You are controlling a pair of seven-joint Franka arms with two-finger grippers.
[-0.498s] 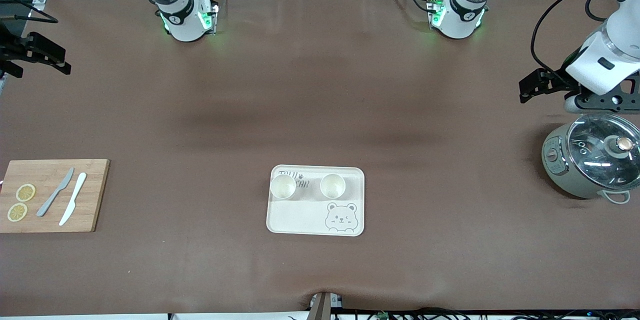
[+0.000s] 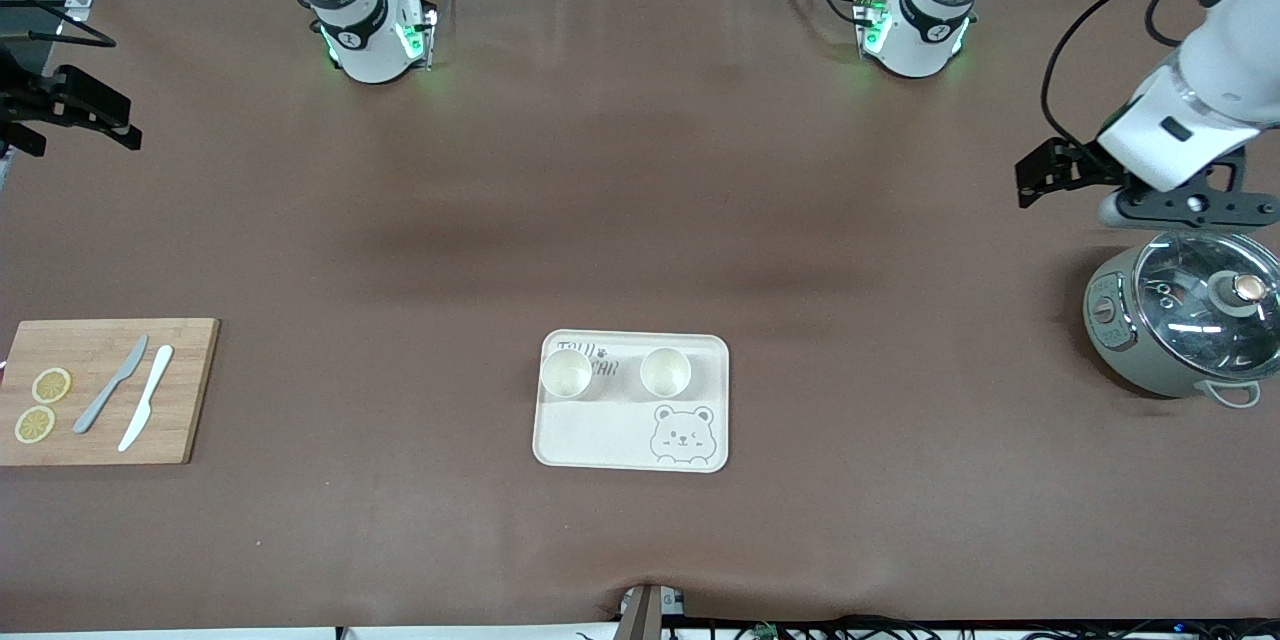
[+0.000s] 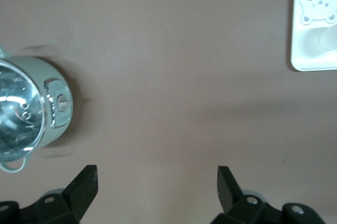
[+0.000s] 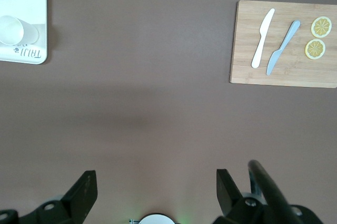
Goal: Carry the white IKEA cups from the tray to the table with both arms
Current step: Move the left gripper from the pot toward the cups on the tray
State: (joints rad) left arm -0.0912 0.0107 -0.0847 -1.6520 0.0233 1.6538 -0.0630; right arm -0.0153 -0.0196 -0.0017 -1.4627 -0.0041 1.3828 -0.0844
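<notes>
Two white cups, one (image 2: 565,373) and the other (image 2: 665,372), stand upright side by side on the bear tray (image 2: 600,440), along its edge farther from the front camera. One cup (image 4: 13,29) shows in the right wrist view, and one shows faintly in the left wrist view (image 3: 326,42). My left gripper (image 2: 1190,208) is open and empty, up over the table beside the pot at the left arm's end; it also shows in its wrist view (image 3: 157,190). My right gripper (image 2: 70,105) is open and empty, high at the right arm's end; it also shows in its wrist view (image 4: 157,192).
A grey-green pot with a glass lid (image 2: 1185,320) stands at the left arm's end, also in the left wrist view (image 3: 31,113). A wooden board (image 2: 100,430) with two knives and two lemon slices lies at the right arm's end, also in the right wrist view (image 4: 284,45).
My left arm's hand has moved a little away from the pot, toward the table's middle. The cups, the tray and the right arm have not moved.
</notes>
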